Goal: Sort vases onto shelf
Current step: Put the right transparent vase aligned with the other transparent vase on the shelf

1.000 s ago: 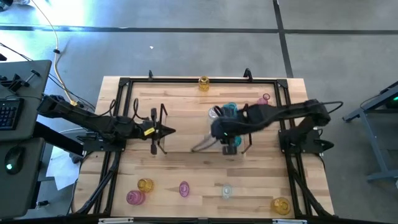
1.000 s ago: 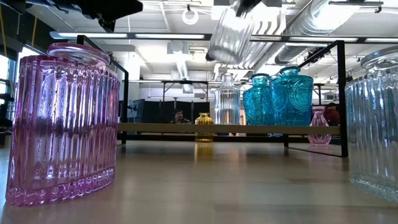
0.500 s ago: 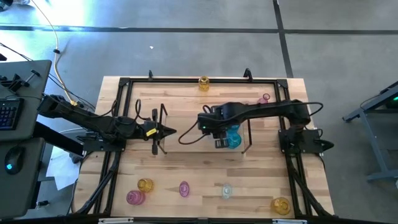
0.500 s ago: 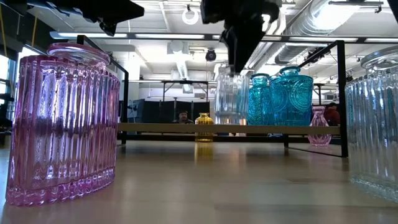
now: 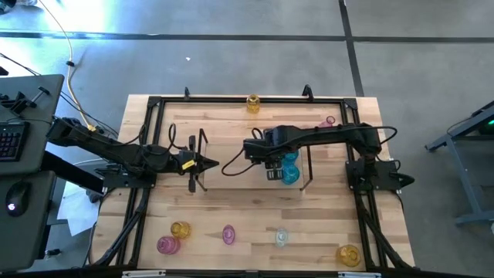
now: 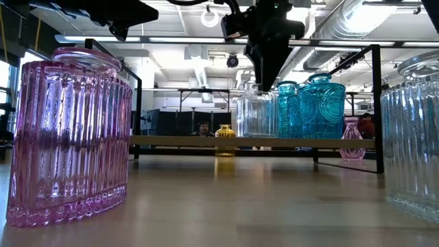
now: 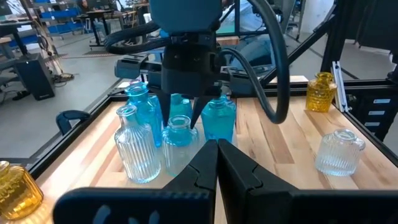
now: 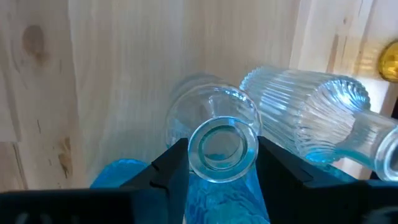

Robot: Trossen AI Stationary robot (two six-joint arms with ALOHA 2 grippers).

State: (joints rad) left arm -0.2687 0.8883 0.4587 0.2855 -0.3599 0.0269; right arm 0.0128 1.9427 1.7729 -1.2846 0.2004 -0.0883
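Bright ceiling strip lights are glaring in the low view; the near pink vase is looming soft and distorted, while overhead light is falling evenly across the worktop.

Ribbed pink vase glowing, embossed cyan-blue vases gleaming, clear ribbed vase glinting, amber-yellow vase shining, light-wood worktop showing plank grain within black framing

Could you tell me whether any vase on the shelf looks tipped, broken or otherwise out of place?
Nothing stands out. The clear vases and blue vases stand upright together on the shelf, and the right pincer straddles one clear vase's neck squarely.
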